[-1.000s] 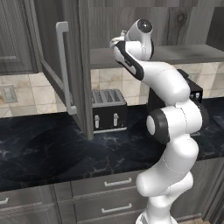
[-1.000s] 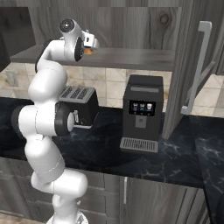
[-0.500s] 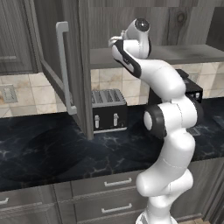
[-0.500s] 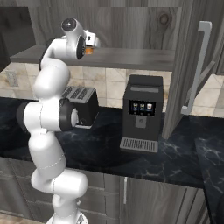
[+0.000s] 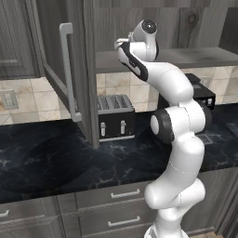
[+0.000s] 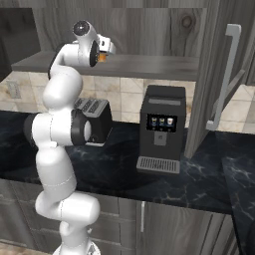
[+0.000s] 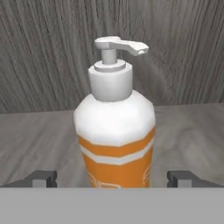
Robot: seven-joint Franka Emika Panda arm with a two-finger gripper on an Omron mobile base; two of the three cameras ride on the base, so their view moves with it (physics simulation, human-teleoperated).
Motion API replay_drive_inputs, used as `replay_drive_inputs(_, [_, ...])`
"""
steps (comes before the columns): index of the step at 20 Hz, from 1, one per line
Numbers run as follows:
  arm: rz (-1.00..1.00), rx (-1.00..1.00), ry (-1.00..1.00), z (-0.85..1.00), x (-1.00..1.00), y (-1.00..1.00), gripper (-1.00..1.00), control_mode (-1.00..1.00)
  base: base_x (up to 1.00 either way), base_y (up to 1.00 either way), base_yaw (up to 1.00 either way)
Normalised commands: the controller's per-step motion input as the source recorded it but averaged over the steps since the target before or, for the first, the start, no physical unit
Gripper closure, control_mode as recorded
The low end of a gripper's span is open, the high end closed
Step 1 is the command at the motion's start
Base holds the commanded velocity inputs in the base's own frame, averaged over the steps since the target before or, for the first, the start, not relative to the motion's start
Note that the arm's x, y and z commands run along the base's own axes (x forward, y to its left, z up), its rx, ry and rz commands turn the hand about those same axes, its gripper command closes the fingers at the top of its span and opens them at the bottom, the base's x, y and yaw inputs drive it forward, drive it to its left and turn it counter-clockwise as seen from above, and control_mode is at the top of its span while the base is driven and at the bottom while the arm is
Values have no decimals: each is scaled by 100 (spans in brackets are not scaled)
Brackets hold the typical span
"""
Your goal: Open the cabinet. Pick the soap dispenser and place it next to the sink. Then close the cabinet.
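Observation:
The cabinet [image 5: 195, 18] stands open, its left door [image 5: 51, 42] and right door [image 6: 206, 74] swung out toward me. The soap dispenser [image 7: 114, 131], white with orange bands and a white pump, stands upright on the cabinet's lower shelf [image 6: 149, 65]. My gripper [image 7: 113, 179] is open, one fingertip [image 7: 41, 178] on each side of the bottle's base, apart from it. From the right base view the gripper [image 6: 107, 48] is at the shelf with a bit of the orange dispenser [image 6: 102, 57] under it. The sink is out of view.
A black toaster [image 5: 115, 117] stands on the dark marble counter [image 5: 56, 158] under the shelf. A black coffee machine [image 6: 160, 129] stands to its right. The long door handles [image 5: 67, 69] [image 6: 225, 74] jut out on both sides. Drawers [image 5: 116, 204] run below the counter.
The arm has reached a little further into the cabinet toward the dispenser. The gripper has stayed open and the doors have not moved.

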Motion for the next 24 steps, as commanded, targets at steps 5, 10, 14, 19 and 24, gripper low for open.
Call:
replay_drive_inputs(5, [0,0,0,-4,16,0,-100,-100,0,0,0])
replay_drive_inputs(10, [0,0,0,-2,17,0,-100,-100,0,0,0])
replay_drive_inputs(14, [0,0,0,0,11,0,-100,-100,0,0,0])
replay_drive_inputs(19, [0,0,1,0,0,0,100,-100,0,0,0])
replay_drive_inputs(24, [0,0,0,0,0,0,100,-100,0,0,0])
